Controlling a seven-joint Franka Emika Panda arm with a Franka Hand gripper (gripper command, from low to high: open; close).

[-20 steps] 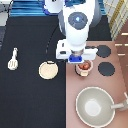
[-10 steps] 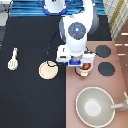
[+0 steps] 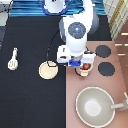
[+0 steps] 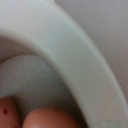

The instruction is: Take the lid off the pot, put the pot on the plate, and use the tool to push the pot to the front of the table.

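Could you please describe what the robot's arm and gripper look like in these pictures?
The arm is glossy white with rounded, bulbous segments and grey-black joint bands and caps. A thin black cable loops off it over the black table. The gripper, low over the pot, has a white body and a blue block.

Arm reached down from exterior view's top, bulky white wrist housing over centre-right of scene. Gripper [image 3: 82,66] sat low at arm's end, blue block visible under the housing, hand pointed straight down. Wrist cam pressed v. close to what lay beneath.
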